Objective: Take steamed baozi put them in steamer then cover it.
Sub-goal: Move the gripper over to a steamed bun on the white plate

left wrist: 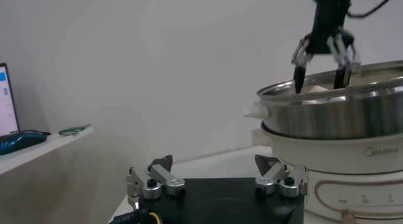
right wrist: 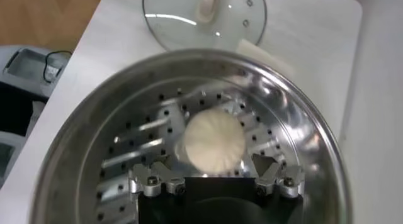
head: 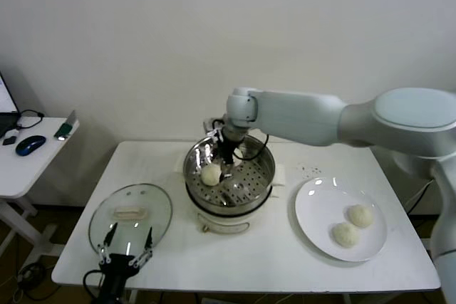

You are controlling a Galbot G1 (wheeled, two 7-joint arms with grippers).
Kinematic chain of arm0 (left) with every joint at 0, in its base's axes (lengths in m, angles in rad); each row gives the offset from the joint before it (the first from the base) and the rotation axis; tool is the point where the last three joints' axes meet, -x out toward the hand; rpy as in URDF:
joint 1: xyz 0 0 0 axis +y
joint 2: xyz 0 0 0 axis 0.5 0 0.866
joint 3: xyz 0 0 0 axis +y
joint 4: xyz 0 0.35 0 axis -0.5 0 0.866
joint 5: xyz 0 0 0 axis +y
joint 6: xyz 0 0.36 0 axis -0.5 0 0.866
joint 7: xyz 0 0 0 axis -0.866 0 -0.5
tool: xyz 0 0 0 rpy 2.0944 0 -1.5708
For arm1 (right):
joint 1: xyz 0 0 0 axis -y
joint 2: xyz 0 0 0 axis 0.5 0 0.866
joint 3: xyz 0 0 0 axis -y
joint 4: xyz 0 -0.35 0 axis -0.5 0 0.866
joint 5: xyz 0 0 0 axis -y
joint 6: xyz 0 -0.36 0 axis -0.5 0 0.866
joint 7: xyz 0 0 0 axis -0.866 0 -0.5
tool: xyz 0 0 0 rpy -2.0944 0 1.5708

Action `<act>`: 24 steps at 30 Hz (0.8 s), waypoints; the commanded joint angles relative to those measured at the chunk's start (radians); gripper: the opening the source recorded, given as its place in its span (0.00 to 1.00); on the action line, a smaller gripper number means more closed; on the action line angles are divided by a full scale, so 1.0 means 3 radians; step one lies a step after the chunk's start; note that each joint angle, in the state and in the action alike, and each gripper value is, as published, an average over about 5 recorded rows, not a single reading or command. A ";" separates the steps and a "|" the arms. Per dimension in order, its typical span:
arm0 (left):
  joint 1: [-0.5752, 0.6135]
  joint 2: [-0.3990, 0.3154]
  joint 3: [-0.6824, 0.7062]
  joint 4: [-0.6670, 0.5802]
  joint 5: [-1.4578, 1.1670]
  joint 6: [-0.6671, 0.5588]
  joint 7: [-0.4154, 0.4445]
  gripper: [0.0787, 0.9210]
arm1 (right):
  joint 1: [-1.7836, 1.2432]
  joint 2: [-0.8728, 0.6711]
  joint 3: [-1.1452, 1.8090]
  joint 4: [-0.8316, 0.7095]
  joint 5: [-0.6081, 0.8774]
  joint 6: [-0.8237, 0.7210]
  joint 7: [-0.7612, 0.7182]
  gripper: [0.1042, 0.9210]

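The steel steamer [head: 251,191] stands in its cream base at the table's middle. My right gripper [head: 224,157] hangs inside it, open, over one baozi [head: 211,174] on the perforated tray. In the right wrist view that baozi [right wrist: 211,141] lies just ahead of my open right gripper [right wrist: 213,166], clear of both fingers. Two more baozi [head: 360,215] [head: 345,233] lie on the white plate [head: 317,211] at the right. The glass cover [head: 130,213] lies flat on the table at the left. My left gripper [head: 125,253] is open and empty at the front edge near the cover.
The left wrist view shows the steamer's wall [left wrist: 340,115] to one side, with the right gripper [left wrist: 322,67] above its rim. A side table [head: 28,151] with a mouse stands at the far left. A wall lies close behind the table.
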 commanded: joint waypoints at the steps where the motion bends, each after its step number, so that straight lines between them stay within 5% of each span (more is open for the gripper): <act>1: -0.0024 -0.0016 0.0037 -0.0008 0.0037 0.0032 0.0002 0.88 | 0.0808 -0.1279 -0.0309 0.0712 -0.0101 0.0159 -0.0292 0.88; 12: -0.0028 -0.0033 0.0030 0.0008 0.0086 0.0063 0.0004 0.88 | 0.0296 -0.2650 -0.0192 0.1557 -0.1047 0.0175 -0.0310 0.88; 24: 0.0002 -0.0123 0.0002 -0.0003 0.0162 0.0079 0.0002 0.88 | -0.1427 -0.3159 0.0894 0.1489 -0.1817 0.0171 -0.0320 0.88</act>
